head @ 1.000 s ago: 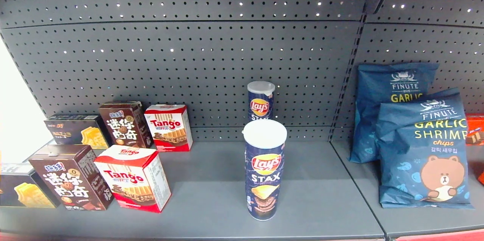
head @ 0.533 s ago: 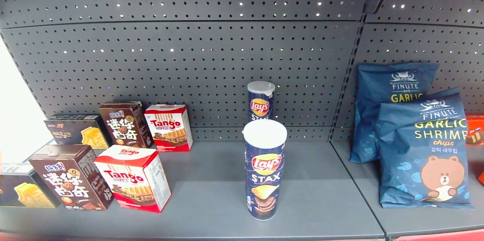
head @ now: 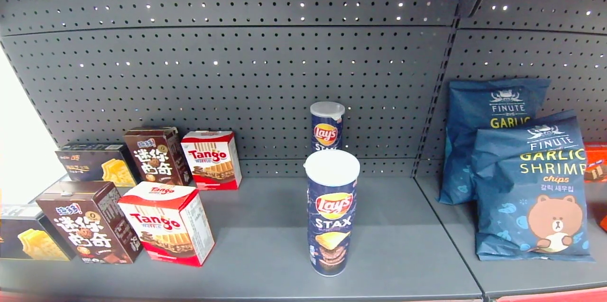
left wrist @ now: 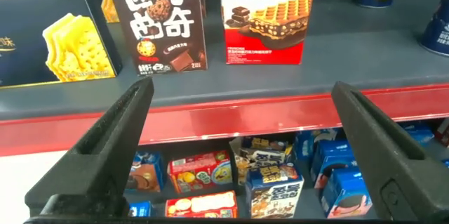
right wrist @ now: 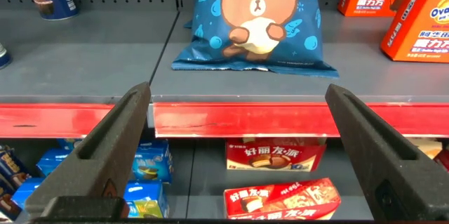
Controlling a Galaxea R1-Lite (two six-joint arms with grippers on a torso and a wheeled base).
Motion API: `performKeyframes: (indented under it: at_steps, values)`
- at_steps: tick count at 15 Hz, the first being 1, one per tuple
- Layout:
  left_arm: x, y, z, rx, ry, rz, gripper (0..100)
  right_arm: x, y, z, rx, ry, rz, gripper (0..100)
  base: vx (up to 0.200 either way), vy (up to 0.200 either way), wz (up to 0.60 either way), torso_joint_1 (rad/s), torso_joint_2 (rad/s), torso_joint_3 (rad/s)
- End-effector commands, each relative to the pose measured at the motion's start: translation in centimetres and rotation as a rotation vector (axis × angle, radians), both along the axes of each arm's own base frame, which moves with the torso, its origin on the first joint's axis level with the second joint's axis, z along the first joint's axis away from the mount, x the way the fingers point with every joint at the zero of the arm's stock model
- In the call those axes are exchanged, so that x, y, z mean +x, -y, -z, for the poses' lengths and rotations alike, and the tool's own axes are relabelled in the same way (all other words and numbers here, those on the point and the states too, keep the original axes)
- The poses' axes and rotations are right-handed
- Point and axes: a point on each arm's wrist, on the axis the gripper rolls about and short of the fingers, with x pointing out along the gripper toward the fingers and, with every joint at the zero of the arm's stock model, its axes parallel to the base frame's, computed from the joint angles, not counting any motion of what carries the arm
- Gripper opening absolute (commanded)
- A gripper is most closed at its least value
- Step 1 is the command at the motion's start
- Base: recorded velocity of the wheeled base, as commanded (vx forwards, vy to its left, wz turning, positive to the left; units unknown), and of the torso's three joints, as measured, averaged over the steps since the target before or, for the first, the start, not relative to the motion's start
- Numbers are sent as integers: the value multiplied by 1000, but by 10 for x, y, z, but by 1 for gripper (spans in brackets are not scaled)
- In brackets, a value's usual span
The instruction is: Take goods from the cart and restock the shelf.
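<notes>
While both end effectors hang empty in front of the shelf, the job reads as between items rather than mid-placement. The left end effector point(left wrist: 238, 157) has its fingers spread wide apart with nothing between them, and the right end effector point(right wrist: 238, 157) is just as wide apart and bare. Straight ahead of the left end effector, just past the red shelf edge point(left wrist: 231, 115), a Tango waffle box point(left wrist: 266, 17) and a chocolate cookie box point(left wrist: 163, 20) stand side by side. A black biscuit box point(left wrist: 56, 41) sits on the cookie box's outer side, and a second row of the same three stands farther in. Ahead of the right end effector, a garlic shrimp chips bag point(right wrist: 256, 20) sits at the front of the shelf with a second bag point(head: 493, 117) propped behind it, and orange boxes point(right wrist: 421, 13) stand farther out to the side. Inward of both end effectors, a potato chip can point(head: 332, 212) stands upright. Another chip can point(head: 327, 126) is behind it, near the pegboard back point(head: 237, 79). Bare grey shelf point(head: 403, 245) lies on either side of the cans, so the stocking looks partly done, with two cans set in a line and room left around them. What remains, as I judge it, is to fetch the next item and set it into that open stretch. How many goods are left to bring cannot be told.
</notes>
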Motion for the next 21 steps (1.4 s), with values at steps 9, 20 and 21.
performKeyframes:
  at_steps: [9, 20, 21]
  values:
    - [0, 0, 0, -2, 0, -3, 100, 0, 0, 0, 0, 0, -1, 100, 0, -22, 0, 0, 1, 0]
    - [0, 0, 0, -3, 1, -1, 100, 0, 0, 0, 0, 0, -1, 100, 0, 36, 0, 1, 0, 1]
    - [0, 0, 0, -2, 2, -1, 100, 0, 0, 0, 0, 0, -1, 100, 0, 0, 0, 0, 0, 0]
